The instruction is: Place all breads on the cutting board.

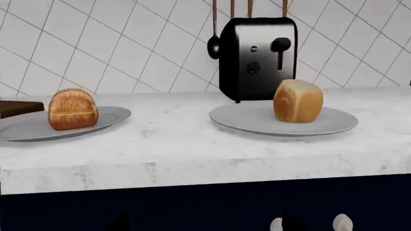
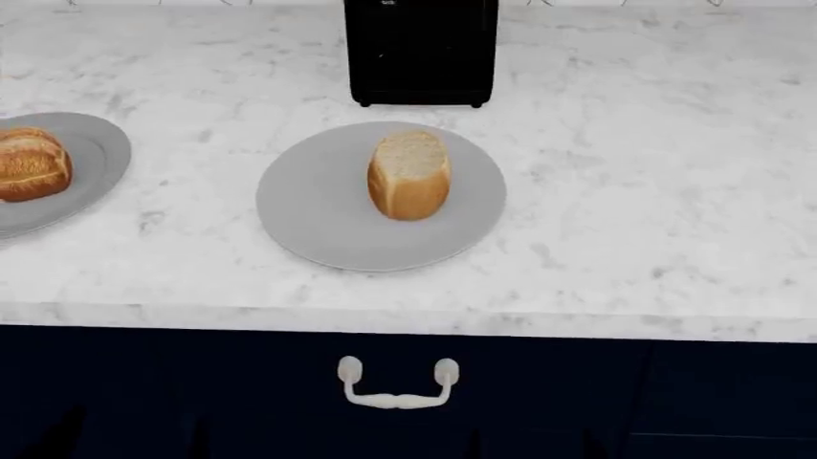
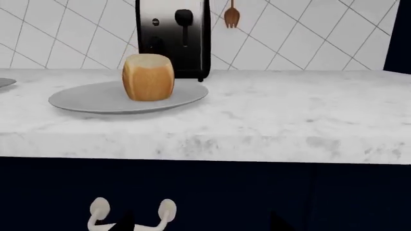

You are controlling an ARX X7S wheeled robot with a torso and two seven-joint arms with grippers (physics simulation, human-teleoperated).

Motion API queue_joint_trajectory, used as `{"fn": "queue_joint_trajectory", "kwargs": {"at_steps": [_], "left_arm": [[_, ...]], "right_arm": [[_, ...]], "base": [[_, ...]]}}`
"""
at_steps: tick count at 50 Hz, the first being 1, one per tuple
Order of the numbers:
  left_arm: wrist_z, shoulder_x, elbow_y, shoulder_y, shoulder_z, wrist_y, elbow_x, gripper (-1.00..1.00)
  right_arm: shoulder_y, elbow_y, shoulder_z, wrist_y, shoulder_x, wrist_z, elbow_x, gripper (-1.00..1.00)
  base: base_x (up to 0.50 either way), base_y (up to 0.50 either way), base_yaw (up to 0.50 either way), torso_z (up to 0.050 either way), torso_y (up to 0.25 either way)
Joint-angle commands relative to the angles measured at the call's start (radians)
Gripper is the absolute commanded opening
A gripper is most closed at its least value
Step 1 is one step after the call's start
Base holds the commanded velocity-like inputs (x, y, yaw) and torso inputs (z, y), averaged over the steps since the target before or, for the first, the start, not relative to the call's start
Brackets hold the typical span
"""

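Bright even light, soft shadows under plates [image 2: 306, 229], glossy highlights on toaster [image 1: 257, 57], sharp render throughout

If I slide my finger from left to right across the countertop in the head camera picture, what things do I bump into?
Crusty roll on its grey plate → second grey plate → loaf chunk standing on that plate → bare marble countertop. The black toaster sits behind the loaf, so it shares that spot.

Marble counter [image 2: 638, 191]: toaster [image 2: 422, 53], two plates [image 2: 320, 225].
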Motion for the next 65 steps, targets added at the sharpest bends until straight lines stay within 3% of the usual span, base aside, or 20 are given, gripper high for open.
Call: {"fn": "queue_joint_trajectory", "kwargs": {"at_steps": [1,11,24,54,65], "left_arm": [[0.004,-0.034,0.126,0.005,0.025,-0.072,-0.022,1.0],[-0.002,-0.089,0.306,-0.026,0.007,-0.224,-0.029,1.0],[0.018,-0.157,0.44,-0.078,-0.075,-0.433,-0.144,1.0],[-0.03,-0.169,0.469,-0.094,-0.108,-0.475,-0.16,1.0],[-0.045,-0.17,0.474,-0.103,-0.153,-0.512,-0.204,1.0]], "right_arm": [[0.0,-0.103,-0.024,0.068,0.031,0.015,0.003,1.0],[0.047,-0.286,-0.03,0.229,0.081,0.03,-0.023,1.0],[0.071,-0.428,0.017,0.358,0.095,0.006,0.081,1.0],[0.085,-0.499,0.018,0.408,0.115,0.027,0.123,1.0],[0.116,-0.539,-0.043,0.453,0.146,0.042,0.072,1.0]], "base": [[0.0,0.0,0.0,0.046,0.107],[0.0,0.0,0.0,0.046,0.106],[0.0,0.08,0.0,0.046,0.105],[0.0,0.5,0.0,0.046,0.106],[0.22,0.03,0.0,0.0,0.0]]}}
